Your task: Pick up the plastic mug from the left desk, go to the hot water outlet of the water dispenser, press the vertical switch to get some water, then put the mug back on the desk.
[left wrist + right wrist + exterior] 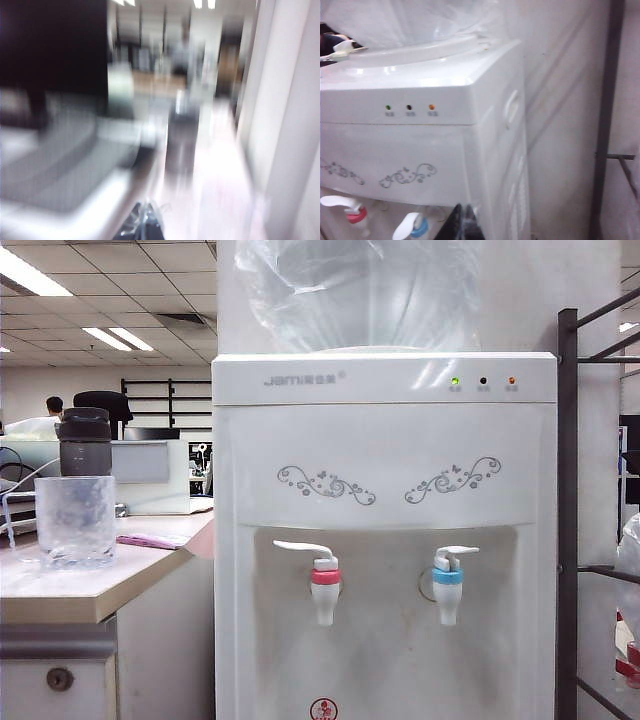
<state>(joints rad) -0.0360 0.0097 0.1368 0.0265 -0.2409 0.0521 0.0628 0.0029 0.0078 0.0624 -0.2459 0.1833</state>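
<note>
We count one plastic mug (75, 521), standing upright on the left counter (90, 590) near its front edge, clear and dimpled. Right behind it stands one smoky-grey bottle (85, 443) with a black lid, and just beside the mug lies one pink sheet (150, 540) on the counter top. The counter front shows one round keyhole (59, 678).

There is one water dispenser (385, 540), with one big clear water bottle (360, 290) on top, three indicator lights (483, 382) and two floral swirls. It carries two taps: the hot water outlet (325, 590) with its red collar, topped by the vertical switch (302, 550), and one blue-collared tap (448, 585) to its right. A dark metal rack (570, 510) stands on the dispenser's right.

Nothing sits between the mug and the taps. Neither arm shows in the exterior view. The left claw (142, 225) appears only as a dark blurred tip at the edge of its wrist view; we take it as nearly closed, with nothing visibly held. The right claw (462, 225) is likewise a dark tip, facing the dispenser's upper front, and it is shut.
</note>
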